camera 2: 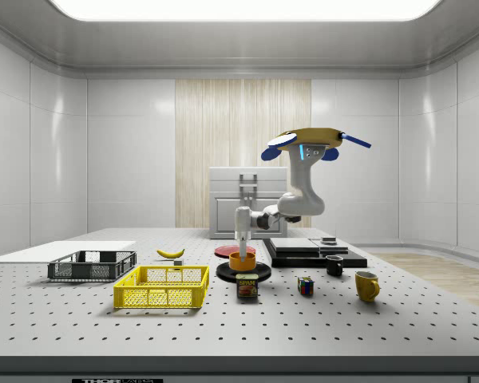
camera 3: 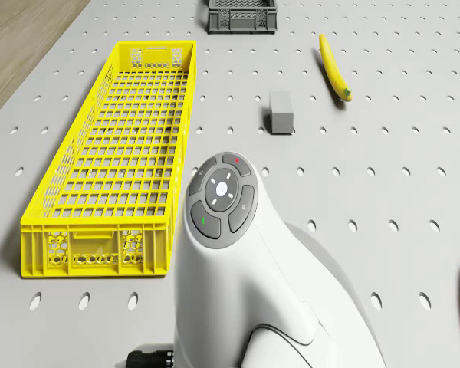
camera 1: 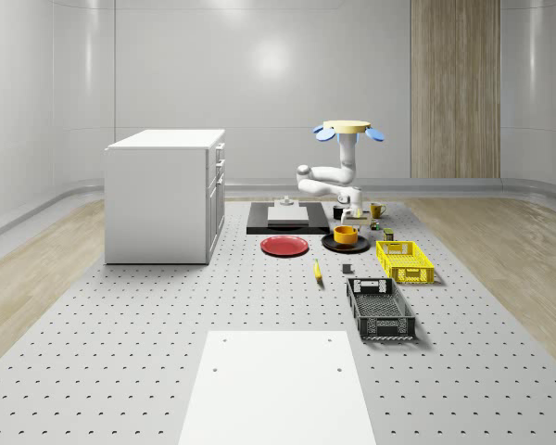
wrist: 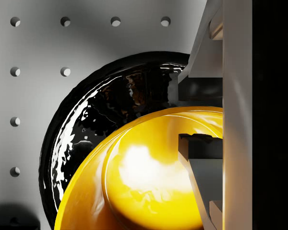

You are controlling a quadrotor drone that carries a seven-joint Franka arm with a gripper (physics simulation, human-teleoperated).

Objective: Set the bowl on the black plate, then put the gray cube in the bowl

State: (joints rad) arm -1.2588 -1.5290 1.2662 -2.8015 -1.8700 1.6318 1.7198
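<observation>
The orange bowl (camera 1: 346, 235) sits on the black plate (camera 1: 330, 245) near the middle of the perforated tabletop (camera 1: 167, 306), and in the wrist view the bowl (wrist: 134, 172) overlaps the glossy plate (wrist: 96, 120) with a dark crescent of plate left showing on one side. The tool (camera 2: 242, 243) points straight down at the bowl; in the wrist view one fingertip (wrist: 201, 158) lies over the bowl's inside and the other finger over the plate just beyond the rim, so the rim runs between them, but whether they press on it I cannot tell. The arm (camera 2: 291, 206) hangs from the drone (camera 2: 313, 141), bends at the elbow toward the side view's left, and ends in a forearm that drops vertically to the bowl. The drone hovers above the tabletop, over the black slab (camera 1: 283, 219) and just behind the plate in the whole-scene view. The gray cube (camera 3: 281, 113) rests on the tabletop apart from the plate, between the banana (camera 3: 333, 67) and the yellow crate (camera 3: 115, 153). A red plate (camera 1: 284, 246) lies just beside the black one on the whole-scene view's left. Farther toward the camera in that view stands a dark crate (camera 1: 380, 309), and a white cabinet (camera 1: 165, 195) stands well to the left. In the side view a tin can (camera 2: 247, 286), a small colored cube (camera 2: 305, 286), a dark cup (camera 2: 334, 265) and a yellow mug (camera 2: 366, 285) stand in front of the plate.
</observation>
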